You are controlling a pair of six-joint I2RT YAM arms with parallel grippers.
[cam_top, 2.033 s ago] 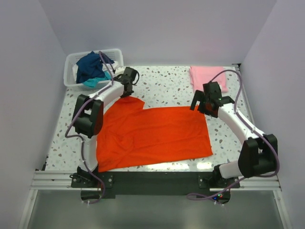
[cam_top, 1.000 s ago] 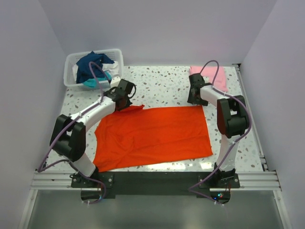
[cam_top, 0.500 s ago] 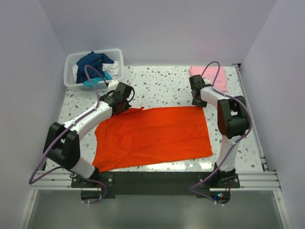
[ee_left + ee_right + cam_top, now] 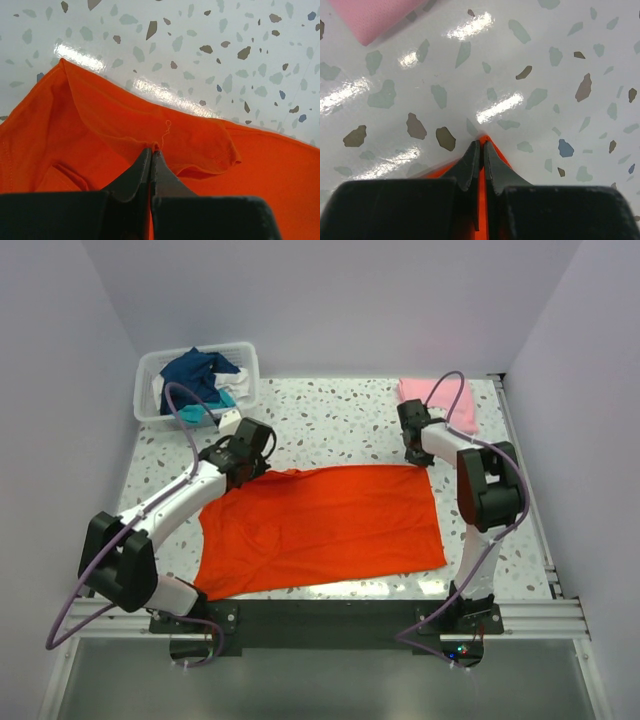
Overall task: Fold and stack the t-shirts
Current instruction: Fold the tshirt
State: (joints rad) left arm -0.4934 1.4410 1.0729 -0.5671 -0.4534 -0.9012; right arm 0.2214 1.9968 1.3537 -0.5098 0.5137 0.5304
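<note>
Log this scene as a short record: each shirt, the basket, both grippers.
orange shirt: spread on the table, not yet folded, far left part rumpled
pink shirt: folded, at the table's far right corner
basket: far left corner, holds navy cloth and teal cloth, heaped
left gripper: shut on the orange shirt's far left edge
right gripper: shut on the orange shirt's far right corner
</note>
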